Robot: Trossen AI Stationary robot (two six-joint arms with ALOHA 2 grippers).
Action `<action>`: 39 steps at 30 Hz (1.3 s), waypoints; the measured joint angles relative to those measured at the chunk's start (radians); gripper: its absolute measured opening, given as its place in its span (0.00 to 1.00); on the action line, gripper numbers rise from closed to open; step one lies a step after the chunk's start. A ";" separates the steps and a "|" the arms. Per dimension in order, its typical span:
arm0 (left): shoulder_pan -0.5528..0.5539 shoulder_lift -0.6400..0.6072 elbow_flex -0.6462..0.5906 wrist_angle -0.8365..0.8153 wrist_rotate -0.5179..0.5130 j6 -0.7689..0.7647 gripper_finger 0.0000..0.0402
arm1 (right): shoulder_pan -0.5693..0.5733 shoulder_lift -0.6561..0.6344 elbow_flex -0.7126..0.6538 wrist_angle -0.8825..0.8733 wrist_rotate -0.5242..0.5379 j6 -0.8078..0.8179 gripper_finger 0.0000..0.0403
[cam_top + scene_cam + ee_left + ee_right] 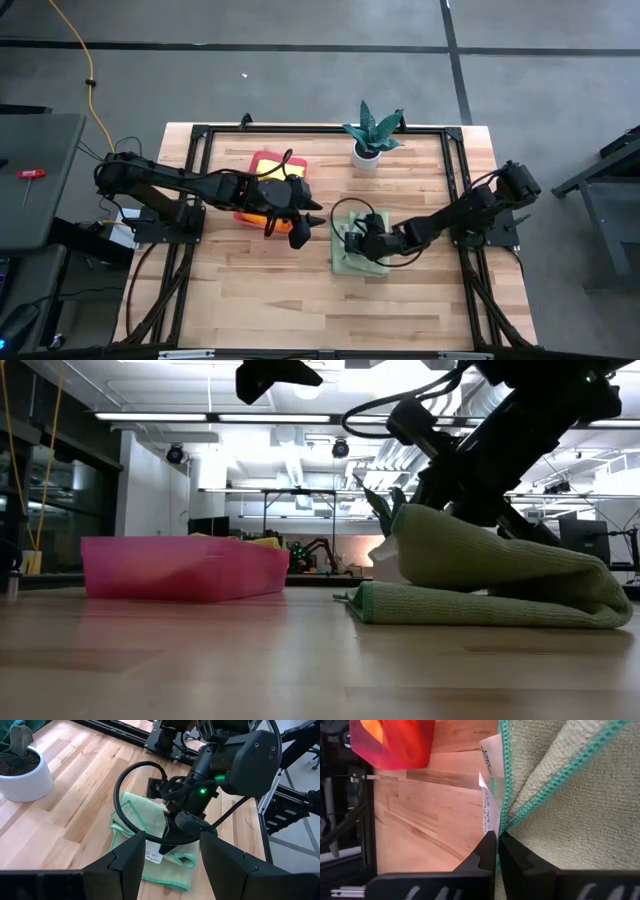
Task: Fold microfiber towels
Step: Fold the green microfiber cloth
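Note:
A pale green towel point(362, 255) with a teal stitched edge lies partly folded on the wooden table, right of centre. My right gripper point(497, 842) reaches in from the table's right and is shut on it. My left gripper point(172, 865) hangs open above the table between the pink tray point(268, 185) and the towel, touching nothing. In the low view the towel point(500, 585) lies doubled, with one part raised at its left end. Orange and yellow towels point(262, 212) lie in the tray. My right gripper pinches the pale green towel's teal stitched edge point(503, 822), next to the white labels, between its two fingertips. The fingers slant down from the table's right side. The held part point(405, 525) stands raised over the rest of the towel, which lies on the table.
A potted plant in a white pot point(370, 140) stands at the far side of the table. The pink tray point(180, 567) sits left of centre. A black frame point(320, 128) runs along the table's edges. Bare wood lies toward the near edge.

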 joint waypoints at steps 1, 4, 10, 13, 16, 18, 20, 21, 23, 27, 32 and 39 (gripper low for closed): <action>0.000 0.000 0.000 0.000 0.000 0.000 0.44 | 0.000 0.001 0.000 0.000 -0.002 0.000 0.00; 0.000 0.000 0.000 0.000 -0.001 0.000 0.44 | 0.000 0.001 0.000 0.014 -0.001 -0.004 0.00; 0.000 0.000 0.000 0.000 -0.022 0.008 0.44 | -0.013 0.001 0.000 0.049 -0.048 -0.035 0.02; 0.000 0.000 0.000 0.001 -0.024 0.008 0.44 | -0.019 0.001 0.000 0.056 -0.062 -0.072 0.10; 0.000 0.000 0.000 0.001 -0.024 0.007 0.44 | -0.030 0.001 0.000 0.057 -0.082 -0.087 0.24; 0.000 0.000 0.000 0.001 -0.025 0.008 0.44 | -0.040 -0.005 0.000 0.054 -0.084 -0.112 0.34; 0.000 0.000 0.000 0.001 -0.026 0.008 0.44 | -0.054 -0.031 0.000 0.049 -0.089 -0.172 0.44; 0.000 0.000 0.000 0.001 -0.026 0.008 0.44 | -0.060 -0.054 0.000 0.031 -0.092 -0.207 0.48; 0.000 0.000 0.000 0.001 -0.026 0.008 0.44 | -0.075 -0.117 0.000 -0.057 -0.096 -0.257 0.54; 0.000 0.000 0.000 0.000 -0.026 0.007 0.44 | -0.088 -0.274 0.000 -0.370 -0.081 -0.267 0.57; 0.000 0.000 0.001 0.001 -0.026 0.002 0.44 | -0.048 -0.403 -0.004 -0.719 -0.137 -0.176 0.57; 0.000 0.000 0.001 0.003 -0.029 -0.014 0.44 | 0.043 -0.390 -0.174 -0.529 -0.215 0.009 0.57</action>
